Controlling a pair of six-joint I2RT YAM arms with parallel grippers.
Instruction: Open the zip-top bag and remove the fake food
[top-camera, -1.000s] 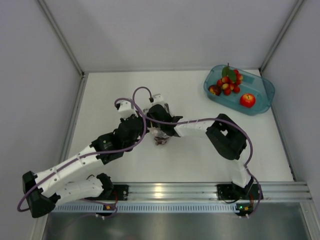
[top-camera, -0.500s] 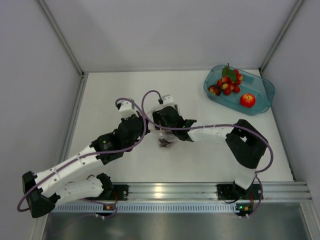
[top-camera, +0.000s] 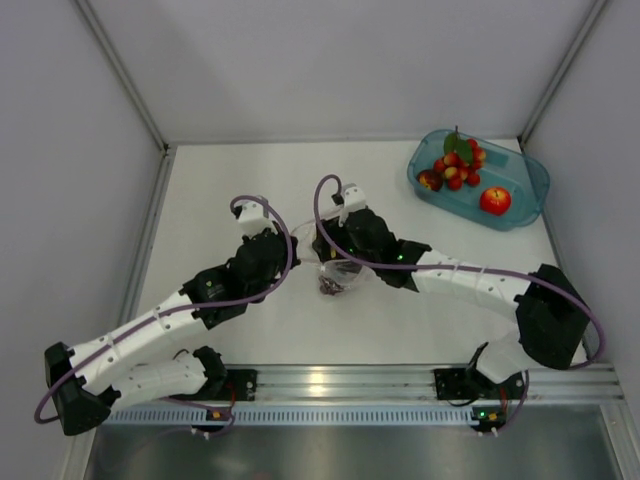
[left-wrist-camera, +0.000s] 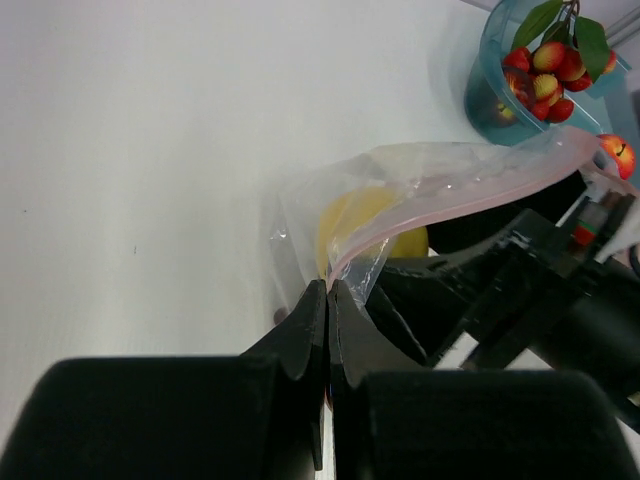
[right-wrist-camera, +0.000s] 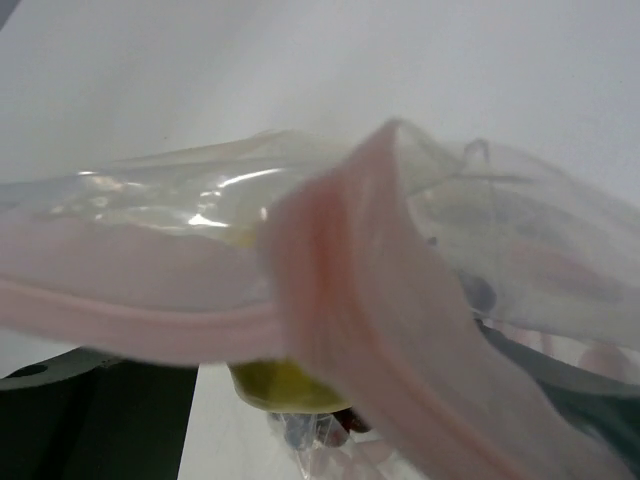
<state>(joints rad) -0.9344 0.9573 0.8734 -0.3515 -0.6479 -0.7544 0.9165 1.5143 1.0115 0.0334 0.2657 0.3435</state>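
Observation:
The zip-top bag (top-camera: 336, 277) lies mid-table, clear, with a pink zip strip (left-wrist-camera: 440, 205). My left gripper (left-wrist-camera: 328, 287) is shut on one end of that strip, holding the mouth up. A yellow lemon (left-wrist-camera: 362, 222) and dark grapes (top-camera: 329, 286) are inside the bag. My right gripper (top-camera: 338, 252) is at the bag's mouth with its jaws wide apart. In the right wrist view the strip (right-wrist-camera: 330, 300) drapes across the lens, with the lemon (right-wrist-camera: 282, 386) below it. Whether the right fingers touch the lemon is hidden. A red apple (top-camera: 494, 200) and red berries (top-camera: 457, 166) lie in the tub.
The teal translucent tub (top-camera: 525, 215) stands at the back right, near the right wall. Grey enclosure walls meet the table at the back and on both sides. The two arms come close together at the middle of the table.
My right arm has stretched out, its elbow swinging right, and its gripper has shifted right at the bag's mouth. The left arm has not moved.

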